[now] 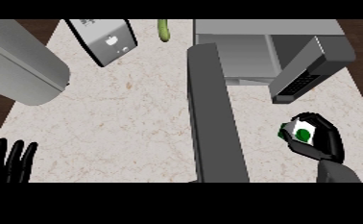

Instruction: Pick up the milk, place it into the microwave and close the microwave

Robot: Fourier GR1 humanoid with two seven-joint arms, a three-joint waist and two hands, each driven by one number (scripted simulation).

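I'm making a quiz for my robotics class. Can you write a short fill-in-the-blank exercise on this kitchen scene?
1. The white milk carton with a green dot is held by the robot's ____ hand.
2. The grey microwave's dark door stands ____.
3. The black left hand rests with its fingers ____.

Missing words: right; open; straight

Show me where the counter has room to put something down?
The widest bare patch of counter lies between the open microwave door and the left hand, left of the white carton. A narrower strip runs right of the door. The far right is crowded: the microwave, and the right hand holding the milk.
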